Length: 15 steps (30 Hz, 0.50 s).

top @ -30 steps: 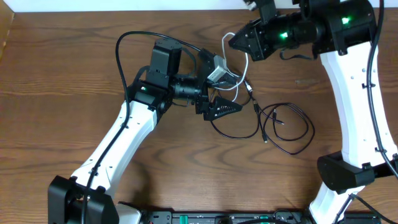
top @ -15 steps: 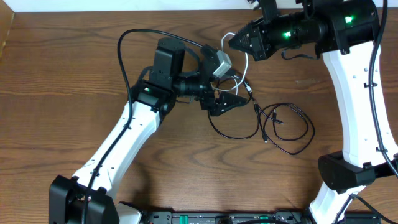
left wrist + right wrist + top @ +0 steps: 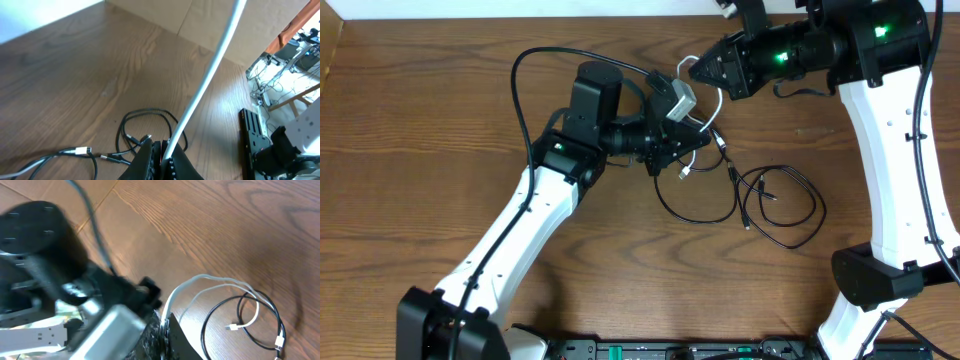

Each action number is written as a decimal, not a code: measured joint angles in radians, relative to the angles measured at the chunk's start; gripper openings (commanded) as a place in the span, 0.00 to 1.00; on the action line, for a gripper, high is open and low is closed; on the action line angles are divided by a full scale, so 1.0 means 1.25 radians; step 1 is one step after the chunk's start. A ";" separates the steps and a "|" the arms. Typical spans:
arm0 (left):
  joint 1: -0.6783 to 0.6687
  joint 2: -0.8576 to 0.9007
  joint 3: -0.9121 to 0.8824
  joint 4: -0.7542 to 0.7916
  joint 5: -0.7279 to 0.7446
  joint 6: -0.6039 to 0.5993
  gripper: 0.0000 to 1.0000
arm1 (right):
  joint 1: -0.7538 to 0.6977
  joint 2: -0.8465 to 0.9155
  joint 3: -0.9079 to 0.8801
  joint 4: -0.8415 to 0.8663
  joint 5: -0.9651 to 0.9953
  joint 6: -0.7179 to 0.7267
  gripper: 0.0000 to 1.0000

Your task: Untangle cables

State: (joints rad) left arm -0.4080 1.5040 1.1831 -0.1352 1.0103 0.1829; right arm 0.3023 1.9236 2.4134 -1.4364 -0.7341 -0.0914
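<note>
- Left wrist view: the left gripper [image 3: 162, 151], open a moment ago, is now clenched on the white cord [image 3: 210, 70].
- Opposite, the right gripper [image 3: 162, 322] grips the same cord.
- Beyond, the black cords [image 3: 780, 205] lie looped on the table [image 3: 420, 150]; pulling apart can likely begin.

The right gripper [image 3: 162, 322] is pinched tight on the white cord [image 3: 200, 276], which arcs up and over to the right, then drops to a little plug hanging above the wooden table [image 3: 225, 220]. A black cord [image 3: 210, 317] loops around that plug end. The other arm [image 3: 35, 235] fills the left side, blurry.
</note>
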 measured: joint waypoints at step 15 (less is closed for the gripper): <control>0.041 -0.248 0.000 -0.045 -0.069 -0.079 0.07 | 0.000 0.000 0.000 -0.051 0.250 0.018 0.99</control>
State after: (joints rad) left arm -0.3569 1.1934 1.1831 -0.1913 0.9237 0.0845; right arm 0.3023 1.9236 2.4134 -1.5005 -0.4221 -0.0685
